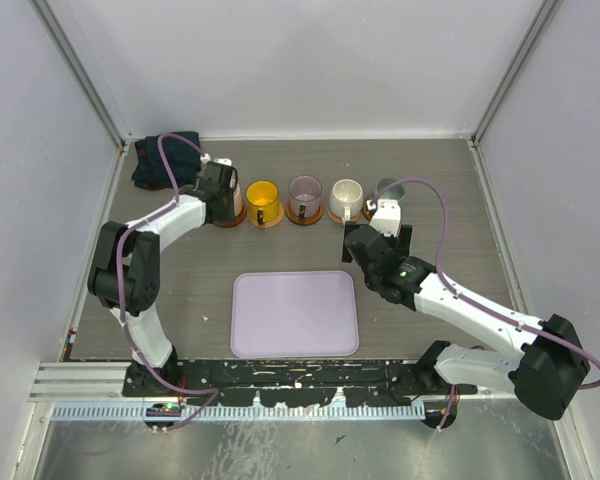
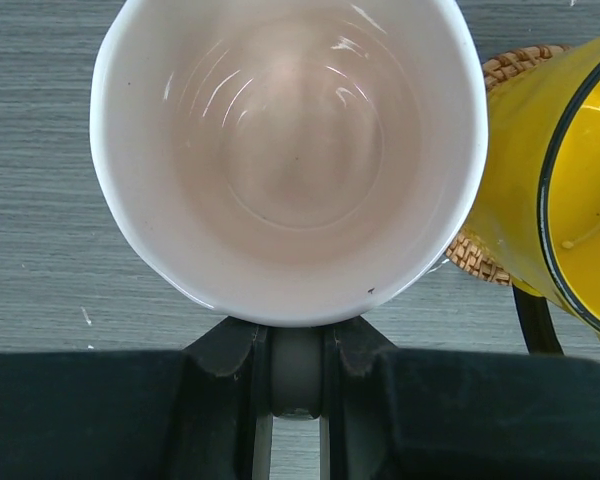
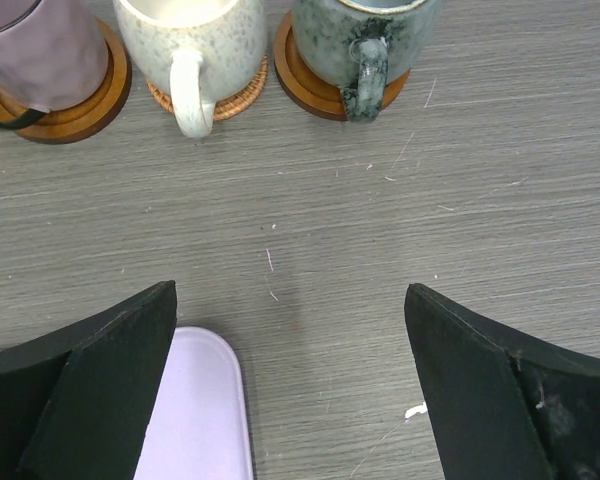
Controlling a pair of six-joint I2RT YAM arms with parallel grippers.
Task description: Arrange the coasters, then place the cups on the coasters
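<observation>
My left gripper (image 2: 296,370) is shut on the handle of the pale pink cup (image 2: 290,150), whose open mouth fills the left wrist view. From above, this cup (image 1: 237,200) is at the left end of the row, with a brown coaster's edge (image 1: 229,222) showing under it. Beside it the yellow cup (image 2: 570,200) stands on a woven coaster (image 2: 477,262). The purple cup (image 3: 40,50), cream cup (image 3: 195,50) and grey-green cup (image 3: 365,40) each stand on a coaster. My right gripper (image 3: 290,330) is open and holds nothing, on the near side of these cups.
A lavender tray (image 1: 295,313) lies in the middle near the front, its corner (image 3: 200,410) by my right gripper's left finger. A dark cloth bundle (image 1: 165,160) sits in the back left corner. White walls close off the back and sides.
</observation>
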